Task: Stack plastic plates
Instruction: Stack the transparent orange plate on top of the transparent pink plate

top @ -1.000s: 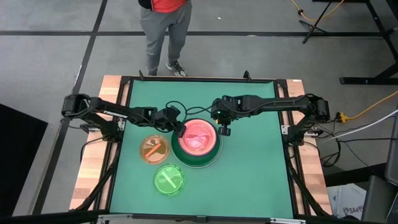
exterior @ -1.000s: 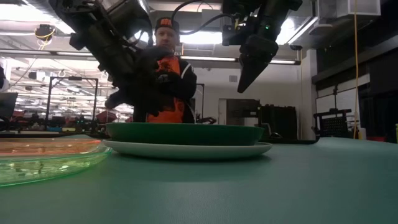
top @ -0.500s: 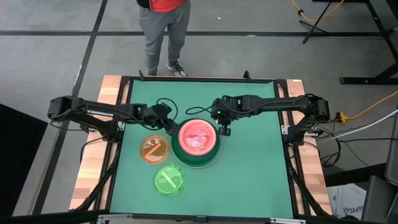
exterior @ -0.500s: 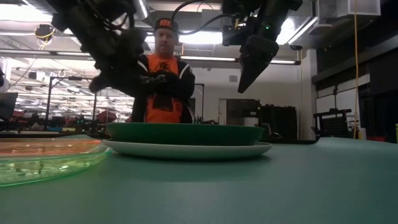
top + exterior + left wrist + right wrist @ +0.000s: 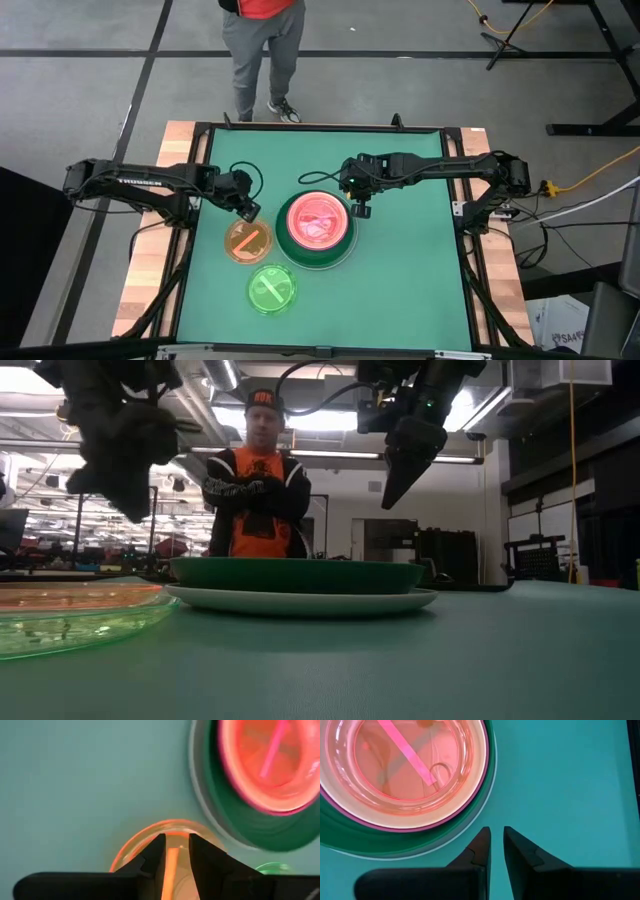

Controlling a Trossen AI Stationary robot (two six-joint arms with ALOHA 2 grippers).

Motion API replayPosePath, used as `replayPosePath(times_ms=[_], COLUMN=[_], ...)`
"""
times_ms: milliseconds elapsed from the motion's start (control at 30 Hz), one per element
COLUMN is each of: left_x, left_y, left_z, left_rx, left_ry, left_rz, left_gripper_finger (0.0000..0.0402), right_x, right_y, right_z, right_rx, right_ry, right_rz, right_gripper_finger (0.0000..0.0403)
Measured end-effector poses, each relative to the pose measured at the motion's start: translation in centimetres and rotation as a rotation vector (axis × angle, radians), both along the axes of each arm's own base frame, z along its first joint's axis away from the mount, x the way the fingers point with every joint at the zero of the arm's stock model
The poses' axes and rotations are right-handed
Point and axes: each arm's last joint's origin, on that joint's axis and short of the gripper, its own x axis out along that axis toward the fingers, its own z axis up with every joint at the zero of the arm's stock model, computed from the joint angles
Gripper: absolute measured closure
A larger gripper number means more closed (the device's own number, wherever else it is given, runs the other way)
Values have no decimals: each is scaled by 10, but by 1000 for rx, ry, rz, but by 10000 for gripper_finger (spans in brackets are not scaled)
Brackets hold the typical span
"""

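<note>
Over the green table [image 5: 400, 270], the left gripper [image 5: 246, 207] is pulling back from the stack toward the orange plate [image 5: 247, 240], its fingers [image 5: 152, 857] only a narrow gap apart and holding nothing. The translucent pink plate [image 5: 318, 219] is now sitting on the stack of larger plates, with the dark green plate [image 5: 340, 251] and a pale plate [image 5: 300, 600] under it, while 1 lime green plate [image 5: 271, 288] is lying nearer the front edge. The right gripper [image 5: 360, 208] is still hovering just beside the stack, empty, its fingers [image 5: 480, 847] nearly together.
</note>
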Motion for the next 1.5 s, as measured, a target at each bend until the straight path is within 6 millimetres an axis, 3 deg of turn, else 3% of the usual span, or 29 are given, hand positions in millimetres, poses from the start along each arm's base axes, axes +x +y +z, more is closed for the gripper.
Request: replayPosePath(times_ms=[367, 633, 867, 1500], left_x=[-24, -24, -34, -40], left_y=[-9, -21, -35, -57], left_z=[-7, -10, -31, -43], left_rx=[-40, -59, -118, -162], left_ry=[249, 251, 312, 296], left_rz=[2, 25, 84, 208], left_gripper_finger=[324, 324, 324, 324], right_x=[0, 0, 0, 0], right_y=[0, 0, 0, 0], right_z=[0, 0, 0, 0], right_rx=[0, 0, 0, 0], right_ry=[-1, -2, -2, -2], right_rz=[1, 1, 1, 0], right_gripper_finger=[363, 363, 363, 363])
